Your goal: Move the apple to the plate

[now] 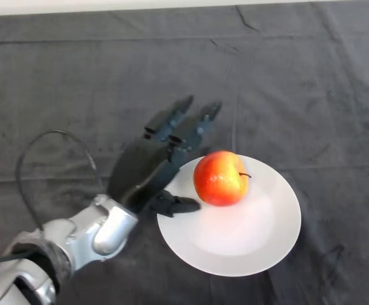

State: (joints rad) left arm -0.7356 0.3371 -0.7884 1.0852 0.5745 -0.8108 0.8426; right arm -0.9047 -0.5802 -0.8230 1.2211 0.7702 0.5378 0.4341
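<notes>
A red and orange apple (220,178) sits on a white plate (248,241), at the plate's upper left part, with its stem pointing right. My left hand (147,166) is just left of the plate. Its fingers (183,122) stretch straight up and to the right, past the plate's edge, and hold nothing. The thumb (175,204) lies over the plate's left rim, a little short of the apple. The hand is open and apart from the apple.
A dark wrinkled cloth (312,95) covers the whole table. A pale strip of wall or floor (108,5) shows beyond the table's far edge.
</notes>
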